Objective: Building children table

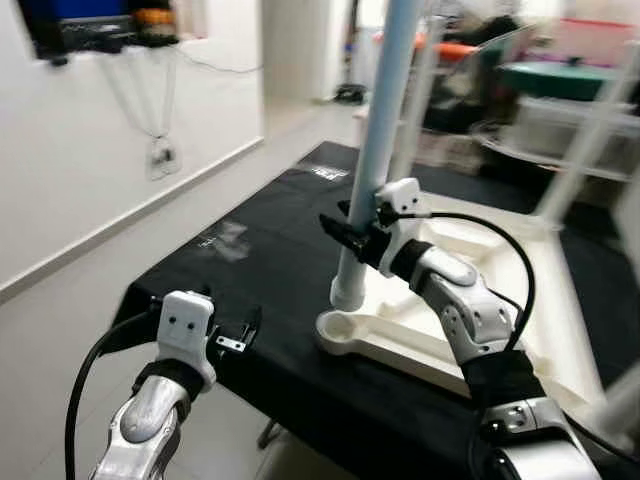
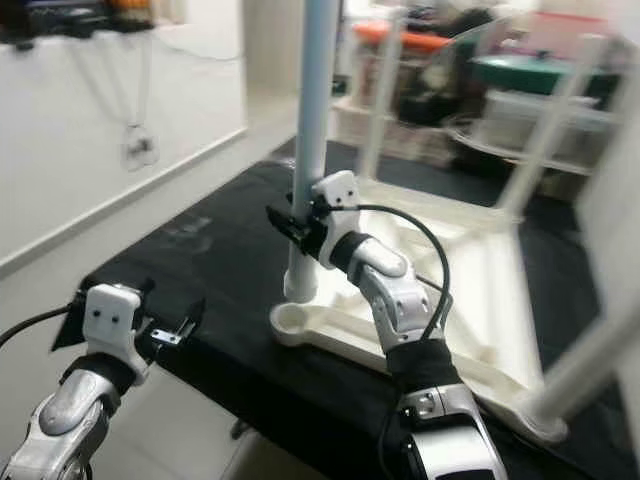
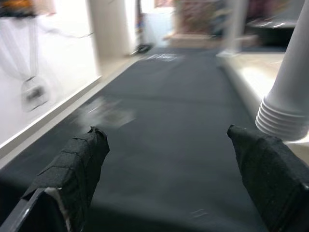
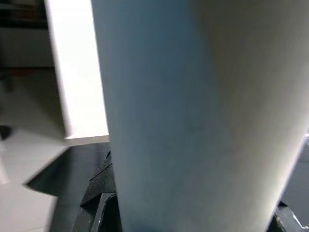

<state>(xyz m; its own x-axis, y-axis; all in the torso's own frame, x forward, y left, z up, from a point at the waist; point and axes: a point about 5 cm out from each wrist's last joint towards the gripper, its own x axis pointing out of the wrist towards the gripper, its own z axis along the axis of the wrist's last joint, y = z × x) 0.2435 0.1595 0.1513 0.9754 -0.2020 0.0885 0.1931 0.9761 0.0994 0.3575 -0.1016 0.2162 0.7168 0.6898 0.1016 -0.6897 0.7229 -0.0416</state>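
We see our right gripper (image 1: 352, 232) clamped around the pale blue table leg (image 1: 378, 150), which is held upright just above the near corner of the upturned white tabletop (image 1: 440, 320) on the black table (image 1: 270, 260). At eight o'clock from the leg, our left gripper (image 1: 232, 335) hovers with fingers (image 3: 77, 164) spread, holding nothing.

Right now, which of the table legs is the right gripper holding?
The pale blue leg just above the near-left corner of the upturned white tabletop; the right gripper clamps it. The other legs are white and untouched.
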